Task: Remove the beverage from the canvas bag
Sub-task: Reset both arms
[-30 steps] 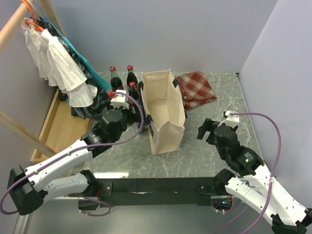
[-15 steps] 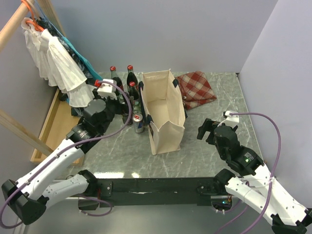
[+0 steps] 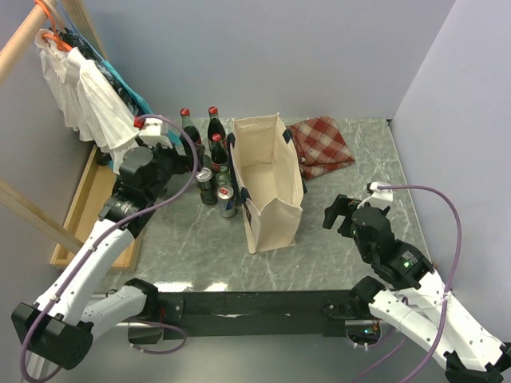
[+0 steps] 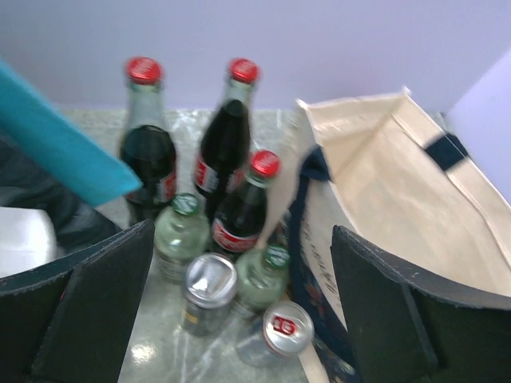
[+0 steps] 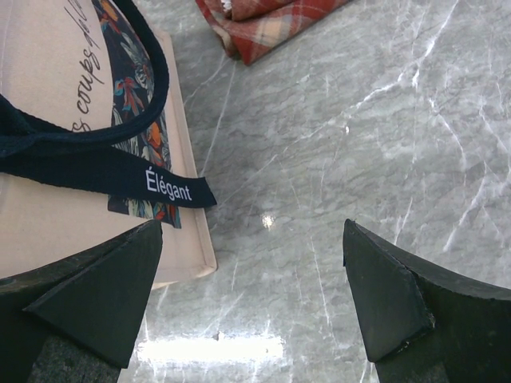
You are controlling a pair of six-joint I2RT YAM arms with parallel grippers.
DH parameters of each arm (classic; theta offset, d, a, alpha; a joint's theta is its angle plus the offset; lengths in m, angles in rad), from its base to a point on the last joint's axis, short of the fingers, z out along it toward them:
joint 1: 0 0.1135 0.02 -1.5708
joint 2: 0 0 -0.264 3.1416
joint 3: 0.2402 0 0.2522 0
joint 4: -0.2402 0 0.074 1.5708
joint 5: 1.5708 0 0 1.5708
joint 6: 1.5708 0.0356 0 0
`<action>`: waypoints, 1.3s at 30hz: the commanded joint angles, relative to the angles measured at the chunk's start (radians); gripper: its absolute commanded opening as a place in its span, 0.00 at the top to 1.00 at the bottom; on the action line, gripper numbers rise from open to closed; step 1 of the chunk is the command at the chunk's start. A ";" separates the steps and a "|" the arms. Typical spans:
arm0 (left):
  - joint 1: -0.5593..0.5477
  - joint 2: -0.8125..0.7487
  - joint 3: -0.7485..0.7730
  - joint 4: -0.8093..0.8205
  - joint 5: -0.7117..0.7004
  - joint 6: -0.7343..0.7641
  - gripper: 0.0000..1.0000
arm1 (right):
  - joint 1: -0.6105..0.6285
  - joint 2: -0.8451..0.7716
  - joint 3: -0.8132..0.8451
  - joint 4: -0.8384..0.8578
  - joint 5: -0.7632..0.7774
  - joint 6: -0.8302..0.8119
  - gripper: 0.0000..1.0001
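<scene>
**Top view:** The canvas bag (image 3: 275,227) stands upright and open-topped. Its inside looks bare to me, though the floor sits in shadow. The beverages (image 3: 217,155), bottles and cans, cluster just left of the bag. My left gripper (image 3: 176,163) hovers left of that cluster, jaws spread wide and holding nothing. My right gripper (image 3: 335,214) sits right of the bag, equally wide and empty.

**Left wrist:** Cola bottles (image 4: 227,148) and two cans (image 4: 209,283) crowd against the bag's left wall.

**Right wrist:** The navy handle (image 5: 72,169) droops over the bag's printed side, with the red checked cloth (image 5: 263,24) beyond the bag.

**Risk, as I judge it:** Any sweep of the left arm could topple the tightly packed bottles. A jaw snagging the handle would drag the bag over.
</scene>
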 commanded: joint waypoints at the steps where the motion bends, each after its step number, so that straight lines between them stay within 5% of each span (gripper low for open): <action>1: 0.101 0.003 0.021 0.046 0.074 -0.024 0.04 | 0.006 -0.005 0.002 0.029 0.008 -0.004 0.00; 6: 0.228 0.012 -0.004 0.121 0.181 -0.039 0.04 | 0.008 -0.011 0.008 0.020 0.019 0.002 0.00; 11: 0.285 0.183 0.078 0.095 0.359 0.000 0.04 | 0.008 -0.068 0.009 0.003 0.079 0.025 0.00; 16: 0.307 0.177 0.053 0.199 0.410 -0.032 0.04 | 0.006 -0.146 0.028 -0.052 0.201 0.057 0.00; 20: 0.317 0.186 0.136 0.085 0.387 -0.010 0.04 | 0.006 -0.201 0.006 -0.005 0.309 0.042 0.00; 28: 0.319 0.140 0.041 0.132 0.341 0.007 0.04 | 0.008 -0.200 -0.096 0.280 0.436 -0.125 0.00; 39: 0.325 0.155 -0.023 0.210 0.323 0.022 0.04 | 0.005 0.119 -0.270 0.851 0.608 -0.402 0.00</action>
